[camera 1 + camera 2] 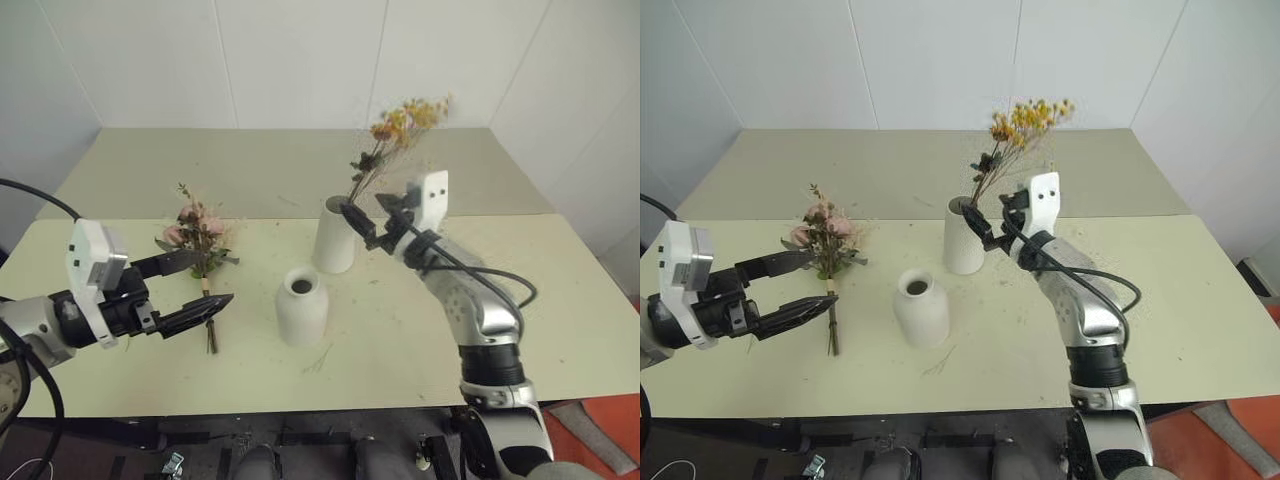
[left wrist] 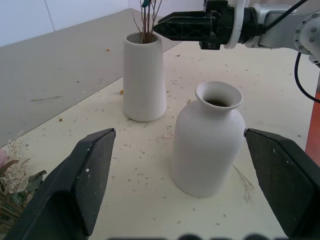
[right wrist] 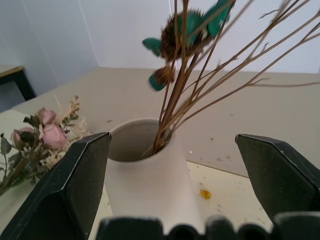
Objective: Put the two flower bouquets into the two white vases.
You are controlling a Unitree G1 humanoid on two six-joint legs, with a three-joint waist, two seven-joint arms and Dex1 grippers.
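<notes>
Right wrist view shows the yellow bouquet (image 3: pixel 185 75) standing in the taller vase (image 3: pixel 145 175), my right hand (image 1: pixel 366 218) released beside it. I should retreat straight, avoiding stems; left hand (image 1: pixel 197 285), spread, above roses (image 1: pixel 198 232) on the bench (image 1: pixel 560 300).

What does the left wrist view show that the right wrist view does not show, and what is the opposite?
Left wrist view alone: the shorter vase, empty, and the right gripper, open beside the stems at the taller vase's mouth. Right wrist view alone: the dark seed heads with teal leaves high on the stems. Both share: the pink rose bouquet, lying on the table, the taller vase with the thin brown stems of the dried bouquet standing in it, and the crumb-strewn table.
</notes>
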